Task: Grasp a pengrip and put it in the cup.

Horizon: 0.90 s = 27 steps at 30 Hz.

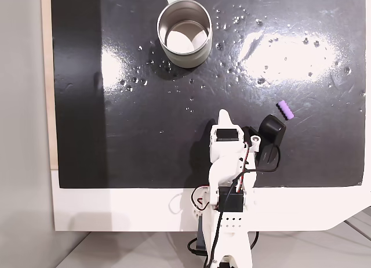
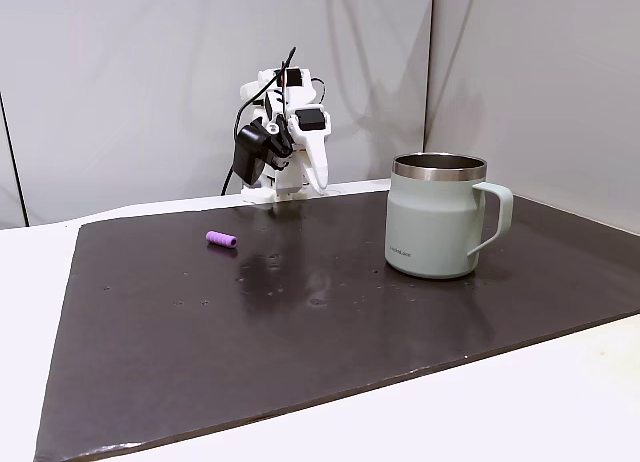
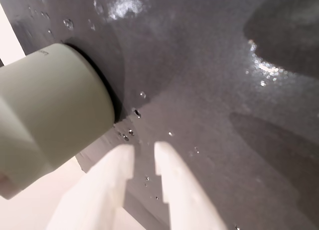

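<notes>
The fingers stand slightly parted with nothing between them, the arm folded back near its base as if yet to start its reach. The pengrip lies flat on the dark mat, just beside the arm's black camera housing, well apart from the upright cup. The glossy, speckled mat covers a white counter before plain grey walls.

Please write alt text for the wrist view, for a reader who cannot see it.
Two white fingers reach up from the bottom edge with a narrow gap between them and hold nothing. They are above a dark shiny mat; the pale green cup is at the left.
</notes>
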Available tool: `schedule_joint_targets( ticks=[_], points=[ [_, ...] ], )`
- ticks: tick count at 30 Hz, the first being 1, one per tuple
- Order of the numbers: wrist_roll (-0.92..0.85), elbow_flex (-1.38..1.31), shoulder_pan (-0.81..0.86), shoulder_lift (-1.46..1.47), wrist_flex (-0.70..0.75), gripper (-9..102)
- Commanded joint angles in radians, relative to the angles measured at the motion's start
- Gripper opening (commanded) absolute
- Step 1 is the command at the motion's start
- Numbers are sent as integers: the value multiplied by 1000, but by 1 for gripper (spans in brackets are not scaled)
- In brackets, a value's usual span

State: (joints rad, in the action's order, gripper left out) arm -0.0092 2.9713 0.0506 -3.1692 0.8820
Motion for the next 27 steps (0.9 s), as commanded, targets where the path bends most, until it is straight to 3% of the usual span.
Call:
schedule_joint_targets(
  ticks=[1,12,22,27],
  points=[
    [-31,-72,49,-9,-23,0],
    [-29,-121,48,-9,-25,0],
    [-14,-549,58,3,117,0],
    [-11,-862,210,238,249,0]
  ],
)
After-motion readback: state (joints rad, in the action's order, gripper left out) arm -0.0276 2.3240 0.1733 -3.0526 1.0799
